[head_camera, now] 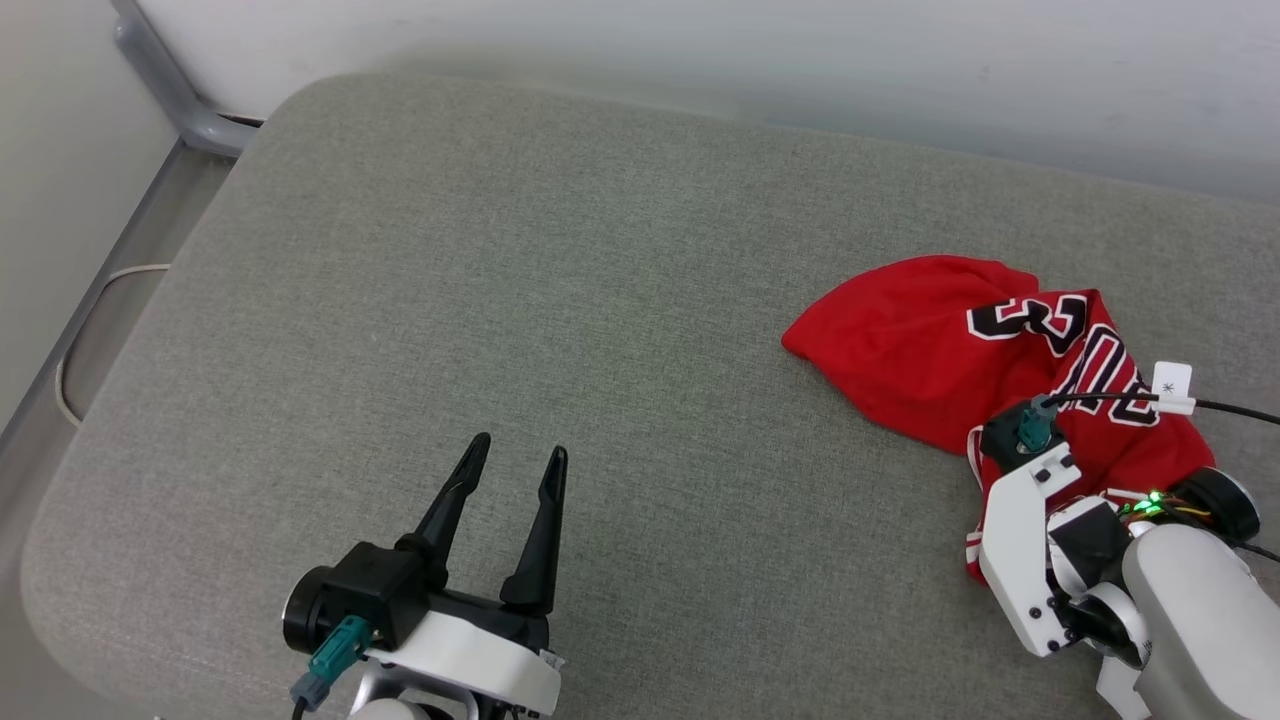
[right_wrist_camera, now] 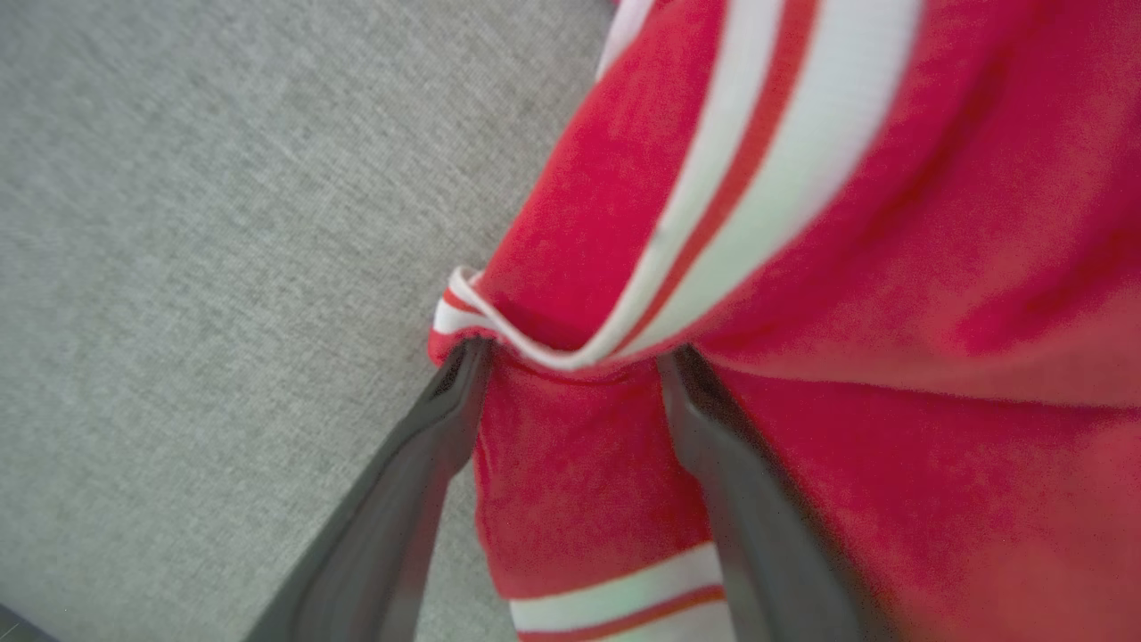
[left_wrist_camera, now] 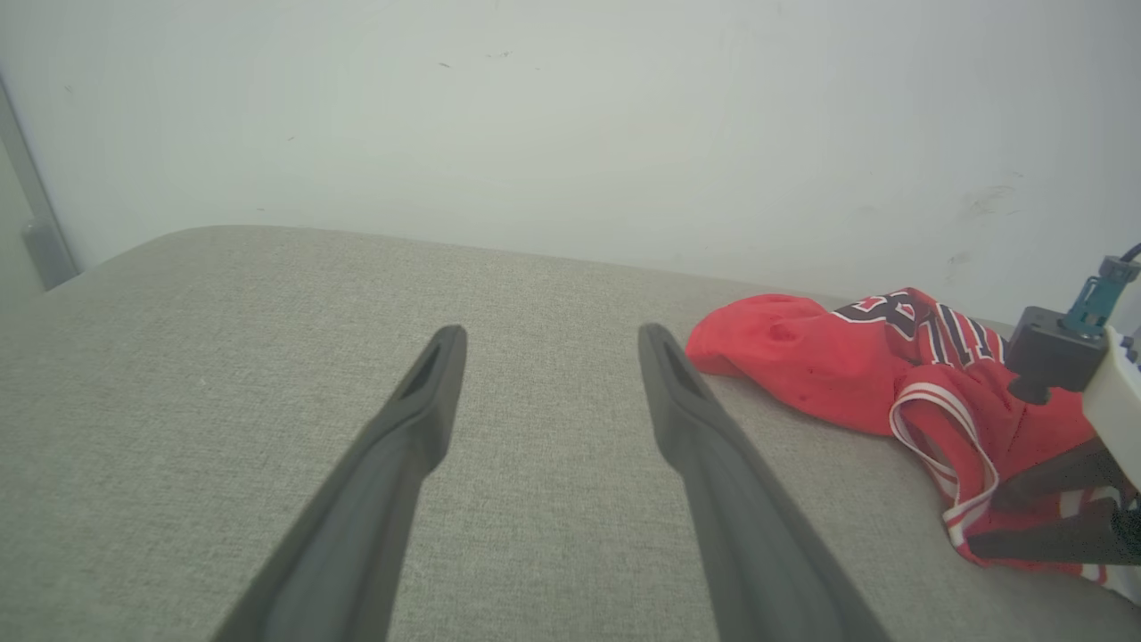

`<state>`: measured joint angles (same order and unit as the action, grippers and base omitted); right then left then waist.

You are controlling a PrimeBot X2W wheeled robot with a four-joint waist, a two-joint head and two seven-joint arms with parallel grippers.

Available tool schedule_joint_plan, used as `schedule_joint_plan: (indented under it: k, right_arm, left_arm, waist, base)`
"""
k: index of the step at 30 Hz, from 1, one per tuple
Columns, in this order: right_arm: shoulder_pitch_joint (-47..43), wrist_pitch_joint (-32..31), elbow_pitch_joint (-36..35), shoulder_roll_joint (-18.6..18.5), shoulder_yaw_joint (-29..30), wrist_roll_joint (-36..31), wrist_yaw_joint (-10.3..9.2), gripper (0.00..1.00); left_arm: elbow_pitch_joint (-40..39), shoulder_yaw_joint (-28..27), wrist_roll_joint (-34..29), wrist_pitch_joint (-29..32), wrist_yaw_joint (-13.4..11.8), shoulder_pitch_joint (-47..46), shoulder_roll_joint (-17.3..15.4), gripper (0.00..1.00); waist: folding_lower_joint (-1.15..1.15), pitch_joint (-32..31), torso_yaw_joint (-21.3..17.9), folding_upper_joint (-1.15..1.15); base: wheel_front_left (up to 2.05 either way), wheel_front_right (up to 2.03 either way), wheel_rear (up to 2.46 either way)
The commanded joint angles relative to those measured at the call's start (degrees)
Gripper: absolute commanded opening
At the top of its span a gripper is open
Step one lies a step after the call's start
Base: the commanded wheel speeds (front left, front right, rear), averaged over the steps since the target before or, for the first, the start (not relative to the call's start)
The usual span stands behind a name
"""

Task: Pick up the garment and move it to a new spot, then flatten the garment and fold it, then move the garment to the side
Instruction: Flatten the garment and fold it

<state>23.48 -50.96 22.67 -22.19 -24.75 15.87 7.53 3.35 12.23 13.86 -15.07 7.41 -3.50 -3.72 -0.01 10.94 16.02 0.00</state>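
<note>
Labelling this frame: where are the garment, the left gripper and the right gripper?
garment (head_camera: 900,350), head view, red body fabric.
left gripper (head_camera: 521,444), head view, midway between fingertips.
right gripper (right_wrist_camera: 575,349), right wrist view, midway between fingertips.

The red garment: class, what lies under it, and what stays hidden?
The garment lies crumpled on the grey cushion, which shows beside it. The right gripper has its open jaws astride a striped fold. What the cloth covers beneath, cushion or anything else, cannot be seen.
</note>
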Motion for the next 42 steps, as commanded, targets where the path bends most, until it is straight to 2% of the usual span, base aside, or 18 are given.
schedule_joint_plan:
  k: [1,5,9,12,17,22,26,29,33,38,42]
  right_arm:
    - [-2.6,0.4,3.8,1.0,-2.2,0.9,-0.08,0.00]
    - [-1.6,3.7,3.4,1.2,-4.2,2.0,-0.04,0.00]
    - [2.7,8.4,0.0,3.5,-5.3,4.4,0.04,0.00]
    - [6.3,10.9,-2.7,3.8,-6.4,6.2,-0.08,0.00]
    - [12.3,16.1,-6.1,8.1,-8.3,11.2,-0.06,0.00]
    - [18.5,24.8,-7.5,12.5,-5.7,17.4,-0.06,0.00]
    - [20.7,32.1,-7.1,15.3,0.3,21.5,-0.07,0.00]
    - [17.9,33.1,-6.1,15.1,3.9,22.7,-0.06,0.00]
    - [9.0,32.3,-4.5,12.8,9.1,23.1,-0.06,0.00]
    - [-3.5,33.8,-0.7,10.6,17.4,21.7,-0.05,0.00]
    - [-8.3,34.9,2.2,10.2,21.0,19.3,-0.05,0.00]
  left_arm:
    - [0.2,0.0,0.1,-0.1,0.1,-0.4,0.1,1.00]
    - [0.8,-0.1,-0.1,-0.1,0.1,0.0,0.1,1.00]
    - [1.1,-0.2,-0.1,-0.1,0.1,0.4,0.0,1.00]
    - [1.3,-0.4,-0.2,-0.1,0.1,0.8,-0.1,1.00]
    - [1.4,-1.0,-0.2,-0.1,0.1,1.8,-0.2,1.00]
    - [1.2,-1.9,-0.3,-0.1,0.1,2.5,-0.5,1.00]
    - [0.8,-3.0,-0.3,-0.1,0.1,3.5,-0.6,1.00]
    - [0.5,-3.6,-0.5,-0.1,0.1,4.1,-0.6,1.00]
    - [0.2,-3.9,-0.5,-0.1,0.1,4.3,-0.4,1.00]
    - [0.2,-3.5,-0.5,-0.1,0.1,3.5,-0.5,1.00]
    - [0.4,-3.4,-0.5,-0.1,0.1,3.1,-0.6,1.00]
  waist:
    - [0.01,0.1,0.3,0.00]
    - [0.01,-1.0,0.1,0.00]
    - [0.01,-2.7,-0.6,0.00]
    - [0.01,-4.2,-1.1,0.00]
    - [0.01,-6.7,-1.5,0.00]
    - [0.01,-8.4,-1.6,0.00]
    - [0.01,-9.1,-2.2,0.00]
    - [0.01,-9.3,-3.2,0.00]
    - [0.01,-8.8,-4.8,0.00]
    - [0.01,-7.4,-7.0,0.00]
    - [0.01,-6.8,-8.3,0.00]
  base:
    - [0.00,0.00,0.00]
    - [0.00,0.00,0.00]
    - [0.00,0.00,0.00]
    - [0.00,0.00,0.00]
    - [0.00,0.00,0.00]
    - [0.00,0.00,0.00]
    - [0.00,0.00,0.00]
    - [0.00,0.00,0.00]
    - [0.00,0.00,0.00]
    - [0.00,0.00,0.00]
    - [0.00,0.00,0.00]
